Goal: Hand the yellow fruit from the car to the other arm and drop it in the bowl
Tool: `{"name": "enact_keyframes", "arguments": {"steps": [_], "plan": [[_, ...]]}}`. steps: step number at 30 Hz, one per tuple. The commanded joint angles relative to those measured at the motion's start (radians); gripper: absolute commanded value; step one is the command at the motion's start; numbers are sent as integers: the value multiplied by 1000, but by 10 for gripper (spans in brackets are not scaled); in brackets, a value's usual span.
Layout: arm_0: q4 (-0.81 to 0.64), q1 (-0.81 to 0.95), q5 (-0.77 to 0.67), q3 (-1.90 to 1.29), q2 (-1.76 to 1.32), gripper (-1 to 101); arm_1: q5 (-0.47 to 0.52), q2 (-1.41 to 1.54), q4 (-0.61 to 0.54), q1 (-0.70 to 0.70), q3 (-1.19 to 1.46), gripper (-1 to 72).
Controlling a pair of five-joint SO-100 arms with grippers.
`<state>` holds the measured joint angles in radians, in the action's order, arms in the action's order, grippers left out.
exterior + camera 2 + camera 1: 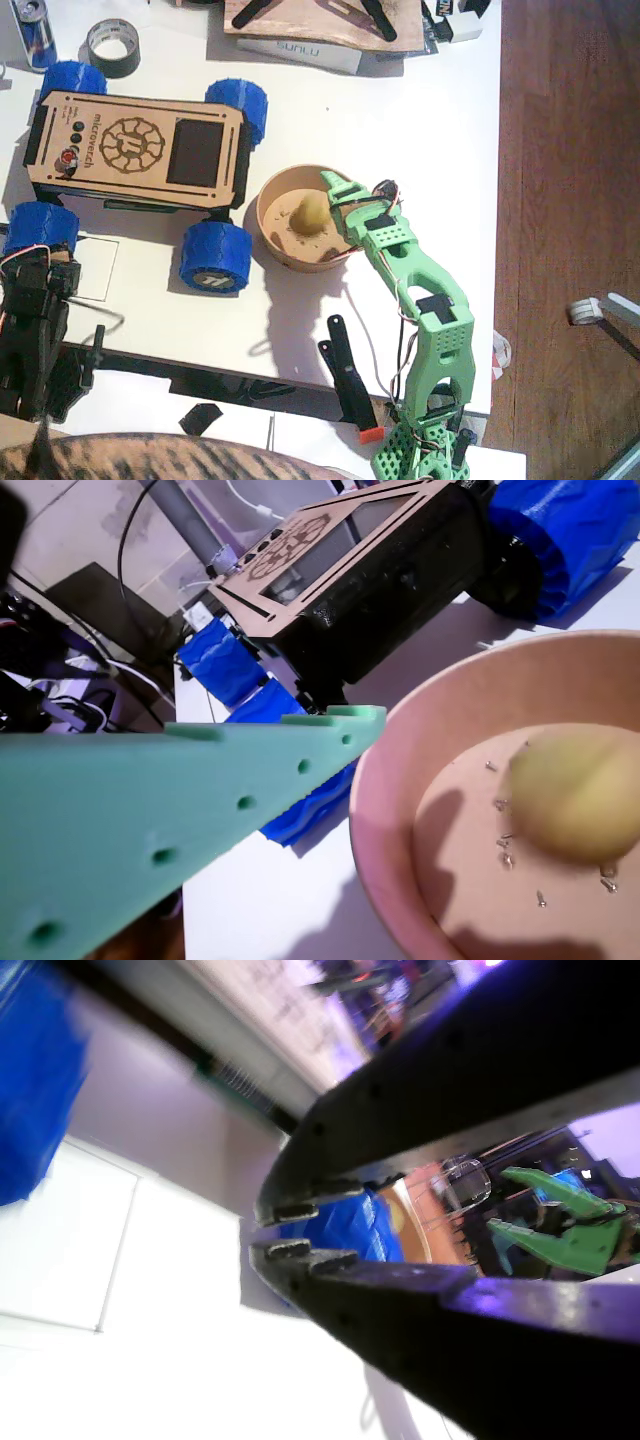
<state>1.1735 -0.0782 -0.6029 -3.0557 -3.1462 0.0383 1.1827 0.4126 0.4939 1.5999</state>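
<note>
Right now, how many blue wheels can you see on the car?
4. On the car: rear-left wheel, rear-right wheel, front-left wheel beside the black arm, front-right wheel next to the bowl. None looks hidden.

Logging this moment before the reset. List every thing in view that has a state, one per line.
yellow fruit: lying loose in the bowl
bowl: upright, holds the fruit and small screws
car: standing on its wheels, top bare
right gripper: open, over the bowl's rim, holds nothing
left gripper: open, empty
tape roll: lying flat
</note>
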Motion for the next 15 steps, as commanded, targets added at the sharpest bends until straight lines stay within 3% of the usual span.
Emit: {"name": "enact_keyframes", "arguments": {"steps": [1,4,6,8,15], "plan": [[-14,0,8,-8,-8,1,-11,75,6,-5,-11,251],[-11,2,8,-17,-9,1,-18,101,9,-6,9,222],[-11,2,8,-26,-18,1,-32,138,9,-6,46,143],[-9,2,8,-28,-20,1,-61,212,14,2,121,12],[6,2,8,-29,-17,1,-198,701,54,23,598,0]]}}
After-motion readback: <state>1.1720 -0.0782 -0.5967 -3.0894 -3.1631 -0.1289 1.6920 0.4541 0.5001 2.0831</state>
